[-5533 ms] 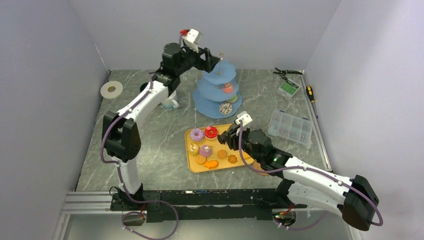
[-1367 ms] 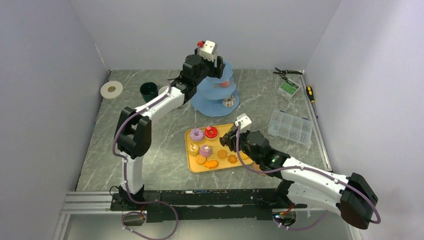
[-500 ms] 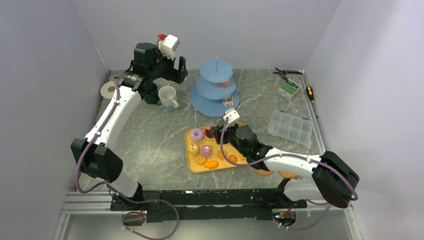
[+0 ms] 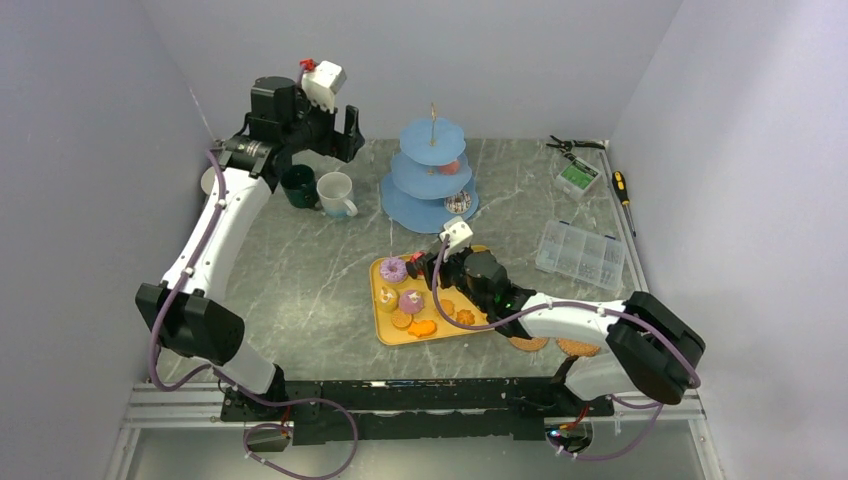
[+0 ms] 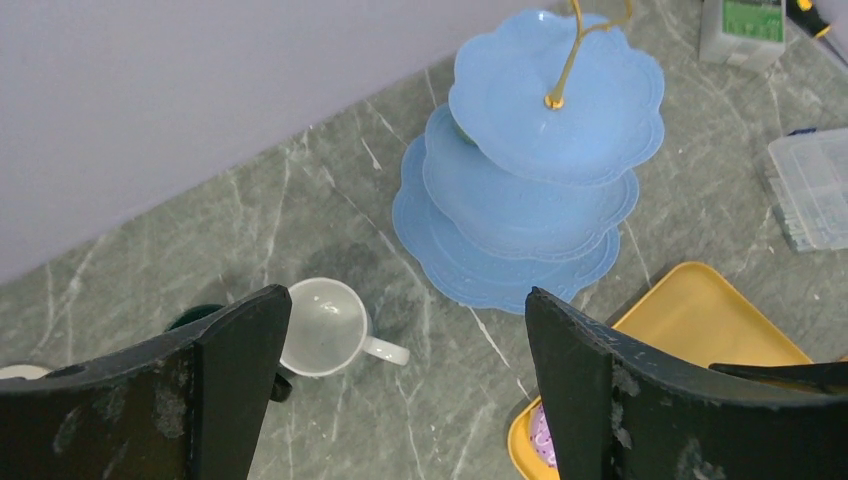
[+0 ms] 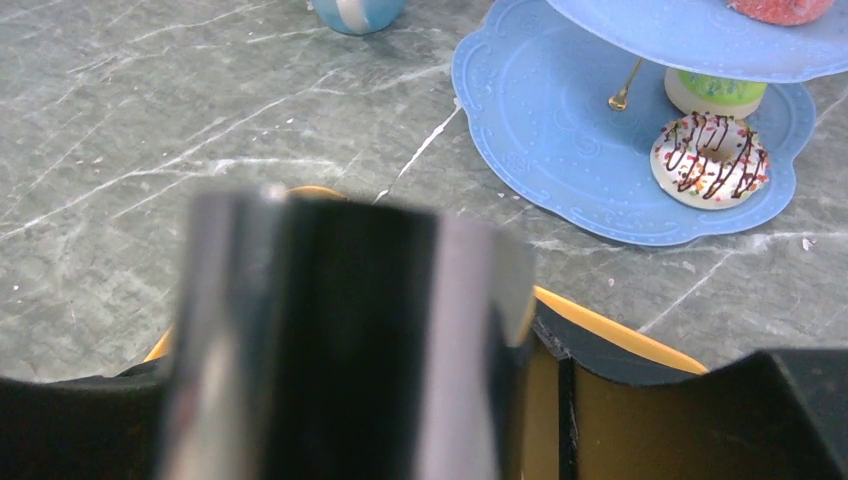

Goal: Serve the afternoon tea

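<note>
L hand (image 4: 342,136) hangs high over the far-left corner of the grey marble-look worktop (image 4: 300,270). Its fingers (image 5: 235,380) are spread wide w/ nothing btwn them. Below it, by its left finger in the wrist view, sits the round white ceramic mug (image 5: 320,325), handle pointing toward the right finger. The dark green mug (image 4: 297,185) is right beside that mug; touching or not, can't tell. In the wrist view the green one is mostly hidden behind the finger. Ahead of the L hand, nearer its right finger, stands the light-blue scalloped three-tier stand (image 5: 520,200) w/ a gold centre rod. It is upright and well apart from the hand.

R hand (image 4: 432,268) is low over the far edge of the flat yellow rectangular tray (image 5: 690,320). Released or clenched: can't tell, as a blurred dark, silver-edged shape fills the near part of its wrist view. Beyond the R hand, on the stand's bottom tier, lie a white ring doughnut w/ chocolate drizzle and sprinkles (image 6: 710,158) and, just behind it, a green-topped cupcake (image 6: 715,92). A red sugared doughnut (image 6: 780,8) sits on the middle tier. On the tray, left of the R hand, is a pink-purple frosted ring doughnut (image 4: 393,269). Nearer the arm bases are a purple-topped cupcake (image 4: 411,300), a yellow cupcake (image 4: 385,297) and orange flower-shaped biscuits (image 4: 422,327). Right of the R hand, off the tray, lies a clear plastic compartment box (image 4: 580,253).
</note>
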Controlling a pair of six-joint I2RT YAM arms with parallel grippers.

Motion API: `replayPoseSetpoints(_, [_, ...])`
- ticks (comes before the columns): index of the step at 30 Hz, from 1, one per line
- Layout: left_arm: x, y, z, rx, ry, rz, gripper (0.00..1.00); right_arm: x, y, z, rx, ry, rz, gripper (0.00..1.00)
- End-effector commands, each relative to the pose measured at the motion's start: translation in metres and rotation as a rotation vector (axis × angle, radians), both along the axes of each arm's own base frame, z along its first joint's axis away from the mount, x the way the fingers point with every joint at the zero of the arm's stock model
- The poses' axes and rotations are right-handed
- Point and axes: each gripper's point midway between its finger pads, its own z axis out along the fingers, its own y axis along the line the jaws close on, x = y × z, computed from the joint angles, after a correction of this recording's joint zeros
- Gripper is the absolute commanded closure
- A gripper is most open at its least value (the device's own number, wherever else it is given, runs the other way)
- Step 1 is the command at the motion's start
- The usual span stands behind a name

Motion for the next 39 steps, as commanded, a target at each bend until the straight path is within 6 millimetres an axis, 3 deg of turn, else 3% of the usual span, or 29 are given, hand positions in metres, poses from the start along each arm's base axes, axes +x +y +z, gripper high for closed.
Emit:
replayPoseSetpoints(1, [-0.009, 0.001, 0.045, -0.017, -0.091, -0.031, 0.07, 0.01, 0.012, 0.024, 0.061, -0.06, 0.004, 0.34])
replayPoseSetpoints(7, [-0.012, 0.002, 0.052, -0.024, -0.109, -0.035, 0.07, 0.012, 0.007, 0.021, 0.041, -0.065, -0.015, 0.34])
replayPoseSetpoints(17, [-0.013, -0.002, 0.053, -0.044, -0.11, -0.052, 0.07, 0.01, 0.003, 0.039, 0.045, -0.094, -0.013, 0.34])
replayPoseSetpoints(35, [-0.017, -0.003, 0.061, -0.052, -0.133, -0.066, 0.07, 0.013, 0.015, 0.001, 0.029, -0.015, 0.01, 0.35])
replayPoseSetpoints(39, [-0.017, -0.003, 0.059, -0.046, -0.13, -0.067, 0.07, 0.017, 0.015, 0.014, 0.035, -0.052, 0.006, 0.43])
